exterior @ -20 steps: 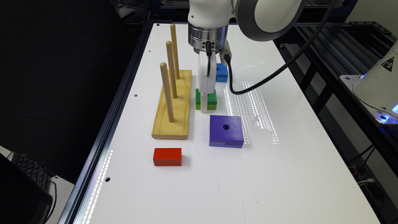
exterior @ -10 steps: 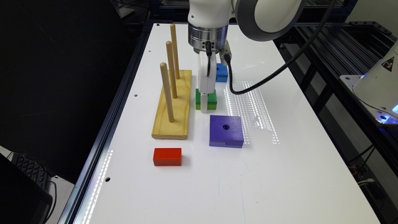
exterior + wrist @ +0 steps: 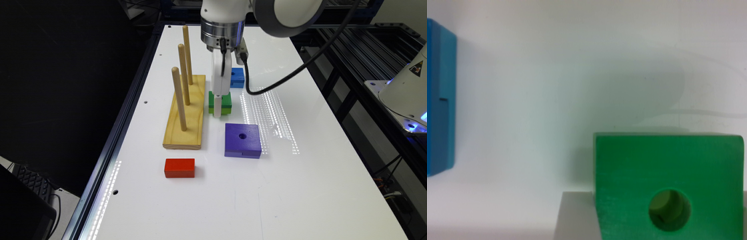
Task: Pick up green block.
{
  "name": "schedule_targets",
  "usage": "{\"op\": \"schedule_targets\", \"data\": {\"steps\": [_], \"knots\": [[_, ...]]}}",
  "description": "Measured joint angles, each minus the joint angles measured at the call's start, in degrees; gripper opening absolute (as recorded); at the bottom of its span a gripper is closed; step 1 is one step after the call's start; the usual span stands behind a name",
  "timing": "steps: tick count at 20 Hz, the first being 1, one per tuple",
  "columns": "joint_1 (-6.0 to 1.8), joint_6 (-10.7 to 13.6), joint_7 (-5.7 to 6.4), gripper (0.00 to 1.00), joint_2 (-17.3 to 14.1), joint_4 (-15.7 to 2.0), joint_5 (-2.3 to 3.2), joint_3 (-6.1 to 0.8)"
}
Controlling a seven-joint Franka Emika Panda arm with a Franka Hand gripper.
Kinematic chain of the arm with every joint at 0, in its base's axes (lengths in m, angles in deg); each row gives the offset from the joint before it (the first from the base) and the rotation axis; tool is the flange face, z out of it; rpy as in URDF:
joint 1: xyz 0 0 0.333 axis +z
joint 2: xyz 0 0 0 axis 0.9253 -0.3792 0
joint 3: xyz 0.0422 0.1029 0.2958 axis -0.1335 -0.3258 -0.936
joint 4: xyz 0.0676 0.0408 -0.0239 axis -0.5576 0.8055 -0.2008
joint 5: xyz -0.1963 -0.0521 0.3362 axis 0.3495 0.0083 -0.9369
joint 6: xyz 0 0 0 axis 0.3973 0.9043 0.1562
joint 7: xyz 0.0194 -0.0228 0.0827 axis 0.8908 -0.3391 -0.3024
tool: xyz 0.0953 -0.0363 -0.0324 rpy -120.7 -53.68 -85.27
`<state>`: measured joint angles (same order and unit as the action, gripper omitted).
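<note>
Held in the gripper just off the white table (image 3: 300, 186), the green block (image 3: 225, 102) is between the peg board (image 3: 186, 116) on the exterior view's left and bare table on its right, with the blue block (image 3: 237, 78) just beyond it on the far side and the purple block (image 3: 242, 140) nearer the camera. The gripper (image 3: 217, 110) is reaching straight down over the green block, one white finger crossing its near face, and with the grasp already made the lift is starting. In the wrist view the green block (image 3: 667, 185) is showing its round hole, with a pale grey shape running along one edge, probably a finger; the claw seems to be already pinching. From here the main risk is looking like a weak grip: the block is sitting square in the wrist view, but the closed jaws may still be letting it twist out. A tilted block could also be sliding into the blue block (image 3: 439, 97) or nudging the peg board, both near. Lifting before the grip is firm may be dropping it.
</note>
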<state>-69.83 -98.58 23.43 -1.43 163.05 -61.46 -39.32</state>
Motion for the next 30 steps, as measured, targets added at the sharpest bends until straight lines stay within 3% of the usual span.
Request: {"op": "schedule_targets", "data": {"steps": [3, 8, 17, 25, 30], "knots": [[0.00, 1.6, 0.00, 0.00, 1.9, 0.05, 0.00, 0.00], [0.00, 6.3, 0.00, 0.00, 6.6, 0.29, 0.00, -0.02], [0.01, 7.0, 0.00, 0.00, 8.1, 0.81, 0.00, -0.04], [0.01, 10.7, 0.01, 0.00, 12.2, 0.76, 0.00, -0.06], [0.02, 15.7, 0.02, 0.00, 17.3, 0.60, -0.05, -0.10]]}}
